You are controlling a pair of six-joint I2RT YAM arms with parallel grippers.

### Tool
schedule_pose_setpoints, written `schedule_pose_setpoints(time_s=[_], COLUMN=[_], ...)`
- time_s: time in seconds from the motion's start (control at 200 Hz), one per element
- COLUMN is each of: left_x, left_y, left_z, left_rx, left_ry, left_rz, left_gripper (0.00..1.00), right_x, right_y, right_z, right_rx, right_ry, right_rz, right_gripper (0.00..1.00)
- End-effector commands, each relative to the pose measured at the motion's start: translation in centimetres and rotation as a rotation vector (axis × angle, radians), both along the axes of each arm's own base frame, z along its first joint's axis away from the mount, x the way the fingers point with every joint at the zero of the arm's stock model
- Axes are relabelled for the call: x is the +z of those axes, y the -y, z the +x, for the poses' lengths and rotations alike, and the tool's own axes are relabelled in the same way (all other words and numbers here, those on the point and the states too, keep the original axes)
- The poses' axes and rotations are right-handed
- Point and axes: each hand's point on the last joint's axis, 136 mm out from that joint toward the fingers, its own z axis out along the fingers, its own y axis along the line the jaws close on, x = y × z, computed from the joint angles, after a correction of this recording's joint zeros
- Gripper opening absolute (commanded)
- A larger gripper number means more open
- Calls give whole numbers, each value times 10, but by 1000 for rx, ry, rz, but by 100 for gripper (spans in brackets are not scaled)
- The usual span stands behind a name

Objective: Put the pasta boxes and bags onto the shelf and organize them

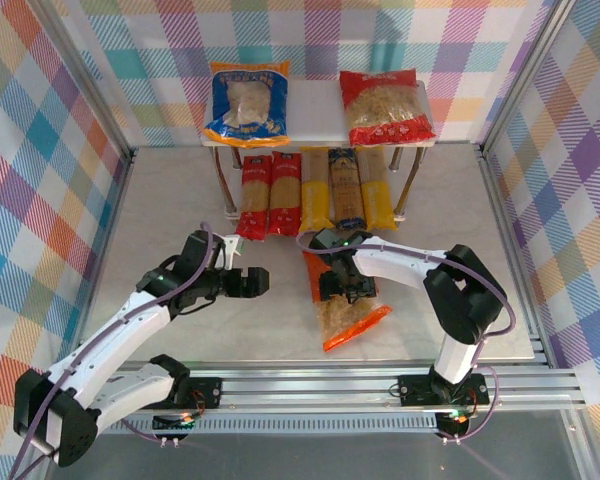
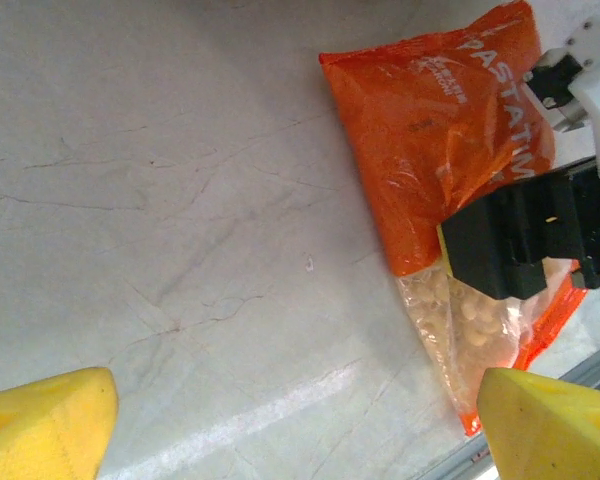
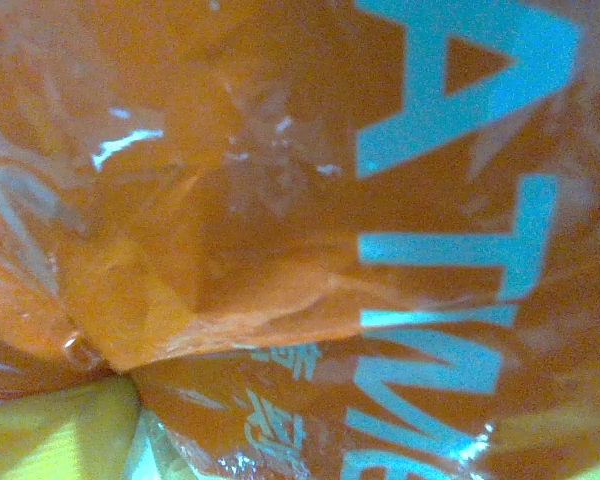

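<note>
- Risk: my right gripper sits low on the orange bag, which lies flat on the table, well short of the shelf. A pinch on loose film alone could slip or tear on lifting.
- Risk: the pasta may sag to one end and swing the bag.
- Right jaws: clamped or not, I cannot tell.
- Pose: right arm reaches leftward, wrist pitched down. My left gripper hovers near the bag, jaws spread, empty.

Blue bag and red bag top the shelf, pasta boxes beneath, orange bag in front.
</note>
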Motion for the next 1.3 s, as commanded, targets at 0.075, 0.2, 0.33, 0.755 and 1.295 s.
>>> schedule_pose_setpoints(time_s=[0.075,0.2,0.33,0.755,1.295], left_x=[-15,-22,-30,-65,-75], left_y=[12,14,14,28,29], left_z=[6,7,8,12,9], left_rx=[-6,-8,-8,-32,-39], left_ry=[-23,-33,-41,-102,-121], left_rz=[-34,-28,-20,15,45], left_gripper=[91,91,90,67,59], right_x=[-55,-61,-64,-10,118], right_y=[14,16,14,4,0], right_z=[-41,-49,-55,-42,-39], right_rx=[61,65,58,53,77], right_ry=[-201,-238,-259,-118,122], right_rz=[-64,-61,-40,80,318], right_gripper=[67,50,36,0,0])
